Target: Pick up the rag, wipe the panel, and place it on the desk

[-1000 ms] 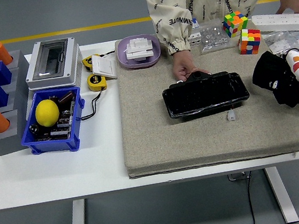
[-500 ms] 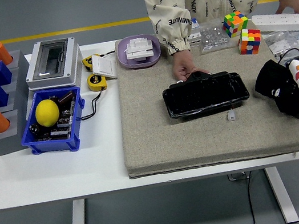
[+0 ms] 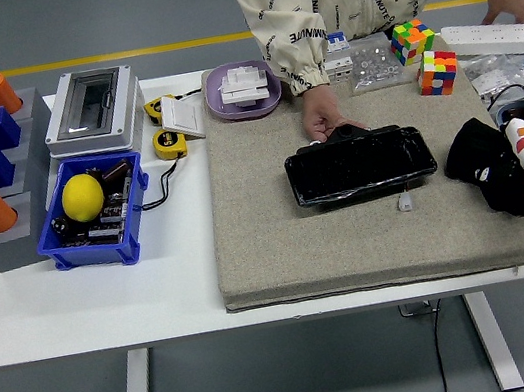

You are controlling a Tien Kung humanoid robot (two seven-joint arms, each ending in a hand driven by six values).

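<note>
A glossy black panel point(image 3: 360, 164) lies flat in the middle of a beige felt mat point(image 3: 281, 243). A person at the far side presses one hand point(image 3: 328, 119) on the panel's far left edge. The black rag point(image 3: 476, 156) hangs bunched at the mat's right edge, to the right of the panel and apart from it. My right hand point(image 3: 514, 174) is shut on the rag, and the cloth hides most of its fingers. The white and orange wrist shows behind it. My left arm does not show.
A small white piece point(image 3: 405, 201) lies on the mat just in front of the panel. Two colour cubes point(image 3: 437, 72), a power strip point(image 3: 498, 37) and a purple bowl point(image 3: 243, 90) stand at the back. A blue bin point(image 3: 135, 220) with a lemon point(image 3: 83, 197) sits at the left.
My right hand has moved down and slightly left with the rag, closer to the mat. The person has leaned a little to the left; their hand stays on the panel.
</note>
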